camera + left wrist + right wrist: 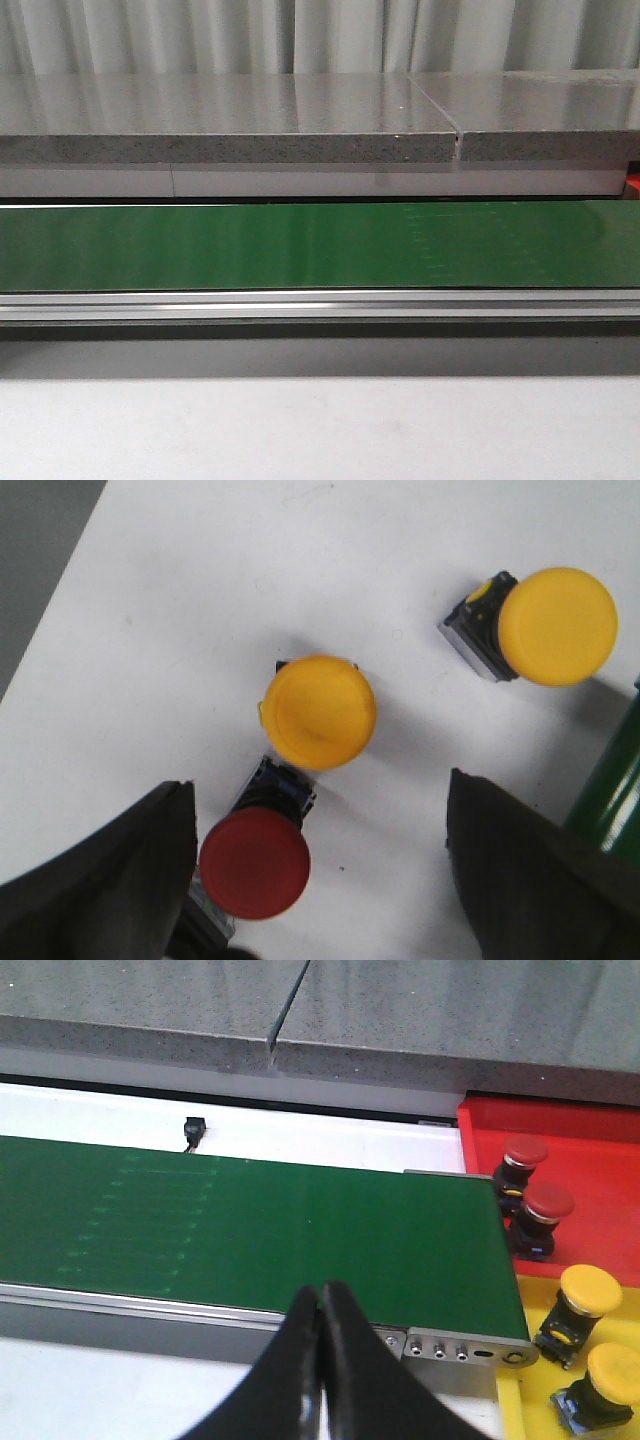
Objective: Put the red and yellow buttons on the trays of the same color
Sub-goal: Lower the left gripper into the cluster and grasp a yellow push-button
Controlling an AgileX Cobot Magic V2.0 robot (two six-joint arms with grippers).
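In the left wrist view my left gripper (320, 825) hangs open over a white surface. A red button (254, 864) lies close to one finger, inside the gap. A yellow button (318, 711) lies just beyond it and another yellow button (556, 626) lies farther off. In the right wrist view my right gripper (321, 1298) is shut on nothing, above the near rail of the green belt (250, 1235). Past the belt's end, the red tray (590, 1155) holds two red buttons (524, 1152) (546, 1204). The yellow tray (530, 1385) holds two yellow buttons (590, 1293) (616, 1370). Neither gripper shows in the front view.
The green conveyor belt (320, 245) runs across the front view with a metal rail (320, 305) along its near side and a grey stone slab (230, 125) behind it. A small black sensor (193, 1126) sits at the belt's far edge. White tabletop (320, 430) lies in front.
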